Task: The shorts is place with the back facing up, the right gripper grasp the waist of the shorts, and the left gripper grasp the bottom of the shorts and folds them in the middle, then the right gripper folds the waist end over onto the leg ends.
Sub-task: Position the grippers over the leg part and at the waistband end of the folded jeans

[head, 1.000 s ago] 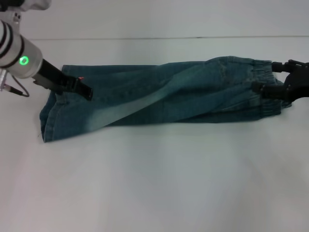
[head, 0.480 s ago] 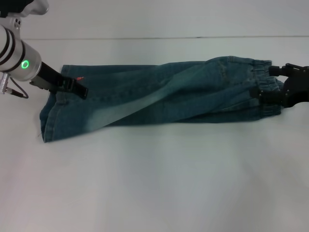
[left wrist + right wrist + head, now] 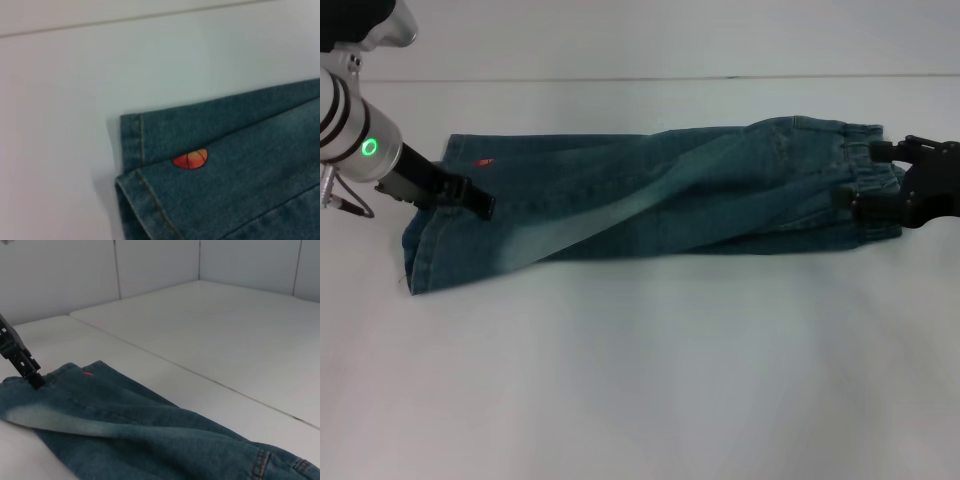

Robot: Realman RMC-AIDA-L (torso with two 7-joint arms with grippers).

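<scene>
The blue-green denim shorts (image 3: 650, 205) lie folded lengthwise across the white table (image 3: 640, 380). The leg ends (image 3: 420, 240) are at the left and the ruffled waist (image 3: 868, 165) at the right. My left gripper (image 3: 478, 200) rests low on the upper layer near the leg hems. The left wrist view shows the hem corner (image 3: 131, 142) and an orange bit of the patch (image 3: 190, 159). My right gripper (image 3: 863, 173) stands open above the waist, both fingers over the band. In the right wrist view the shorts (image 3: 150, 435) stretch away to the left gripper (image 3: 34, 379).
A seam line in the table (image 3: 720, 77) runs along the back. White wall panels (image 3: 150, 265) stand behind the table in the right wrist view.
My left gripper has drawn back to the left along the leg ends, uncovering the small red mark. The right gripper has edged slightly left over the waist. The shorts have not shifted.
</scene>
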